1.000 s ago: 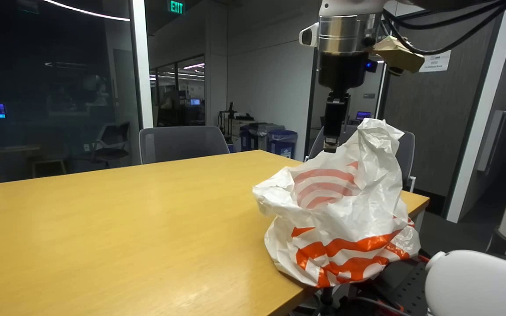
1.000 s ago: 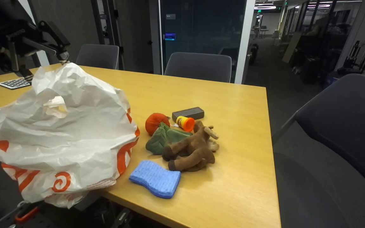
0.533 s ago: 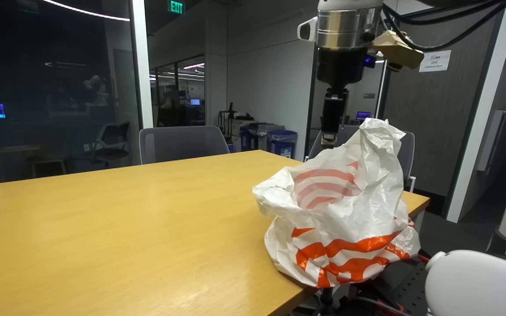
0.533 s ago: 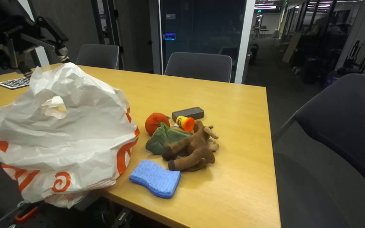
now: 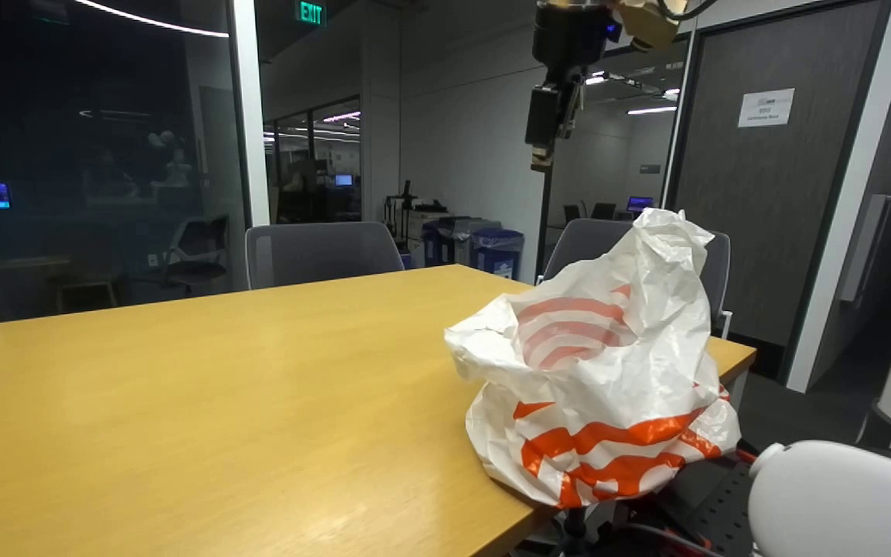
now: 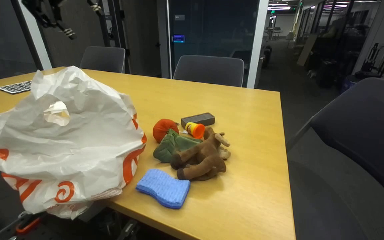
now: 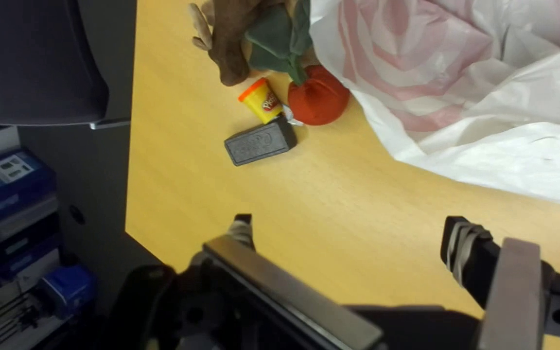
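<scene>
My gripper (image 5: 542,161) is open and empty in the air, above and apart from a white plastic bag (image 5: 616,387) with red-orange stripes. In an exterior view only its fingertips (image 6: 82,20) show, at the top left, above the bag (image 6: 88,143). The bag stands open at the table's edge; a small crumpled pale patch (image 6: 58,113) shows on its side. In the wrist view the spread fingers (image 7: 348,229) have only table between them. Ahead of them lie a dark grey block (image 7: 260,143), a yellow tub with an orange lid (image 7: 263,100) and a red-orange plush (image 7: 319,97) with green leaves.
A brown plush animal (image 6: 203,156) and a blue sponge (image 6: 164,188) lie on the yellow table (image 6: 245,200) beside the bag. A black-and-white patterned board (image 6: 14,87) lies behind the bag. Grey chairs (image 6: 208,70) stand round the table. A white rounded part (image 5: 840,495) is near the bag.
My gripper has risen well away from the bag's top edge, still open; in an exterior view it has also moved right. The bag and the things on the table stay put.
</scene>
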{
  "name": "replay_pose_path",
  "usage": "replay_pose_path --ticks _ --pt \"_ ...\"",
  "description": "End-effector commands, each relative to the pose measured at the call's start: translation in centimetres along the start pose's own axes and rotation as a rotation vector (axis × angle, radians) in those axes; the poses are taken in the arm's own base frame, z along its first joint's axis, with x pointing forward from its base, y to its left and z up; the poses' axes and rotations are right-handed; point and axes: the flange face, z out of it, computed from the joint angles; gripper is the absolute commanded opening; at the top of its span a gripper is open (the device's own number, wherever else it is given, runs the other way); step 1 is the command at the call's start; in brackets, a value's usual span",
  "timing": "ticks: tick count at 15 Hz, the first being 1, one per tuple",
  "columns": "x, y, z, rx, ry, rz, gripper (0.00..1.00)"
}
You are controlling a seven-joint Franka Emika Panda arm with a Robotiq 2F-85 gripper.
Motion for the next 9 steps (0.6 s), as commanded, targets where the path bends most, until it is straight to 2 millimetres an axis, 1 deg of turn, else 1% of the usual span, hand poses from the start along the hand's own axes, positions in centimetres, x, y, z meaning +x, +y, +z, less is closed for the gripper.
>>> replay_pose_path --ticks 1,3,5,7,9 --pt "3.3 1.5 4.9 0.001 -0.06 0.081 1.0" --pt "4.6 1.2 7.6 0.005 -0.046 0.111 1.0" --pt "6.1 1.3 10.0 -0.034 -0.009 0.145 1.0" --pt "7.3 2.1 12.2 -0.083 0.004 0.206 1.0" --pt "8.1 3.7 14.4 -0.132 -0.043 0.328 1.0"
